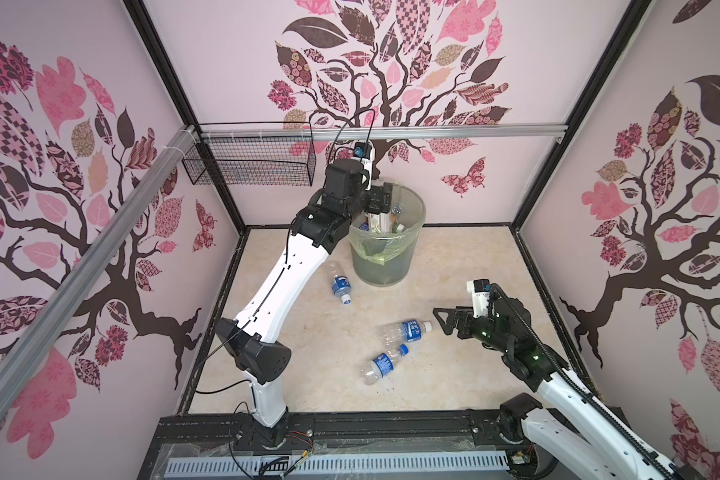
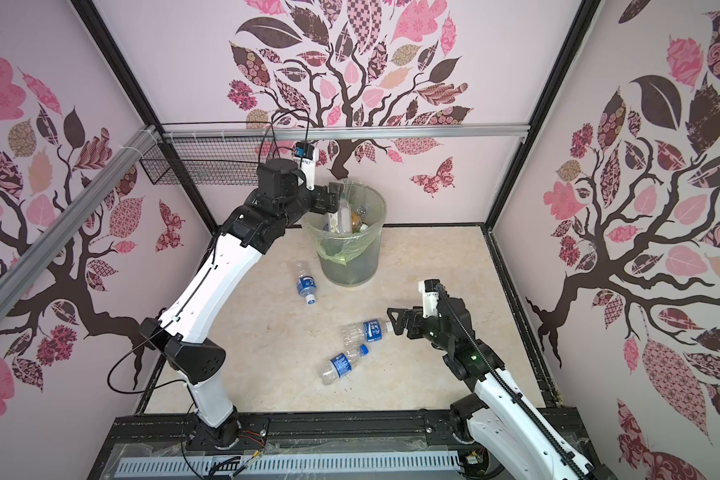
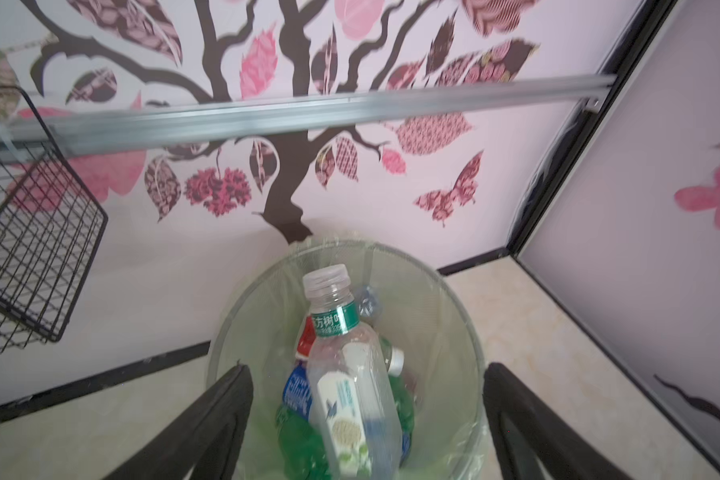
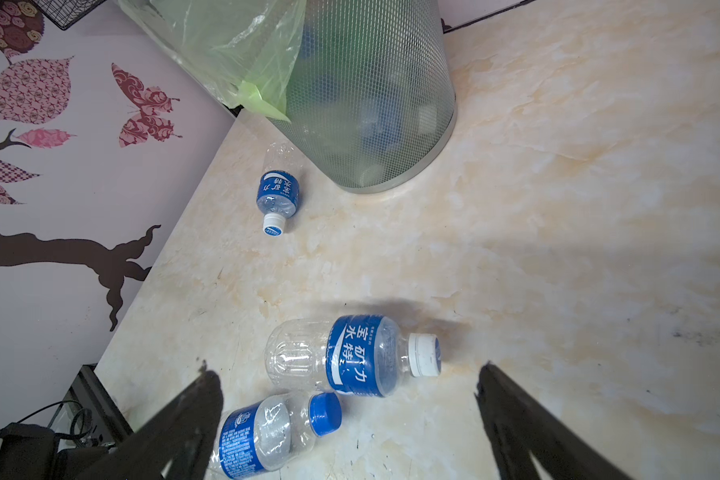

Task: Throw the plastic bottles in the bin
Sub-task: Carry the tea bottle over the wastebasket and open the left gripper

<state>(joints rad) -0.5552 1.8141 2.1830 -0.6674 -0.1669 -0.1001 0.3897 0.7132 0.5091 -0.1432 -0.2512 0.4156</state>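
Left fingers (image 3: 208,428) apart above heaped bin (image 1: 391,266), right fingers (image 4: 516,424) apart near white-capped bottle (image 4: 350,357) and blue-capped bottle (image 4: 267,432) on tabletop (image 1: 474,374), third bottle (image 4: 277,195) beside bin, wire basket (image 1: 246,170) hanging nearby

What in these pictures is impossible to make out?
- Bottle count in the bin: in a top view the left hand covers part of its mouth; in the left wrist view the top bottle hides those underneath.
- Base of the blue-capped bottle: right wrist view, behind a finger of the right hand and cut by the edge.
- Wire basket: left wrist view, cut off by the edge.
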